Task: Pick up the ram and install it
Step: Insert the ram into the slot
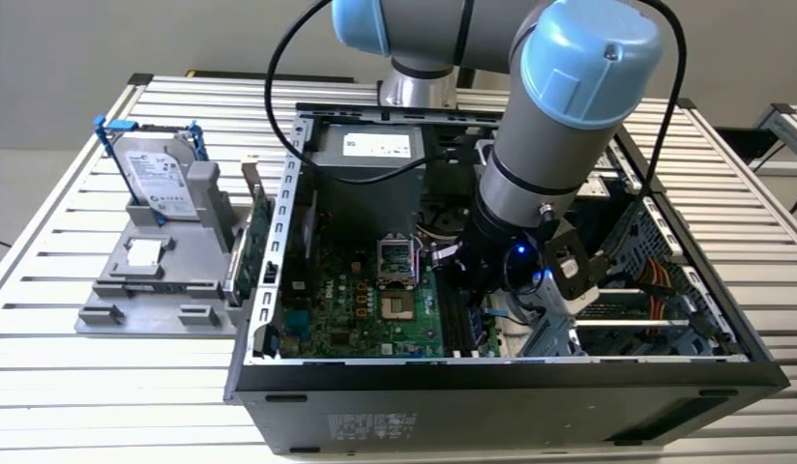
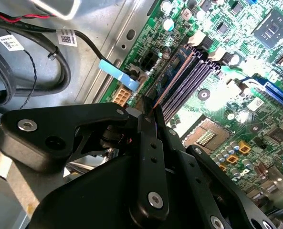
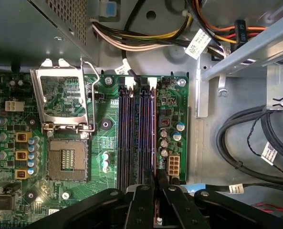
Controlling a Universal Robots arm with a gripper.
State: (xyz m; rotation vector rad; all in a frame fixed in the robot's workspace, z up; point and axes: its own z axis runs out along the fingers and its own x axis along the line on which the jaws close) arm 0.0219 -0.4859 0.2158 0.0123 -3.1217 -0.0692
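Green motherboard with yellow capacitors, black claw, light-blue-capped grey robot arm, silver slatted bench, blue-bracketed silver hard drive.

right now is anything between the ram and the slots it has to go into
Nothing visible does. The gripper holds the ram edge-on right over the memory slots, whose channels look bare; the black cables lie off to one side.

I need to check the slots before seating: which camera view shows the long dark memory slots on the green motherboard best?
The first wrist view shows the long dark memory slots best: all lie lengthwise, white latches at their far ends. The second wrist view sees them obliquely, ahead of the black gripper. In the exterior view the arm covers their upper part.
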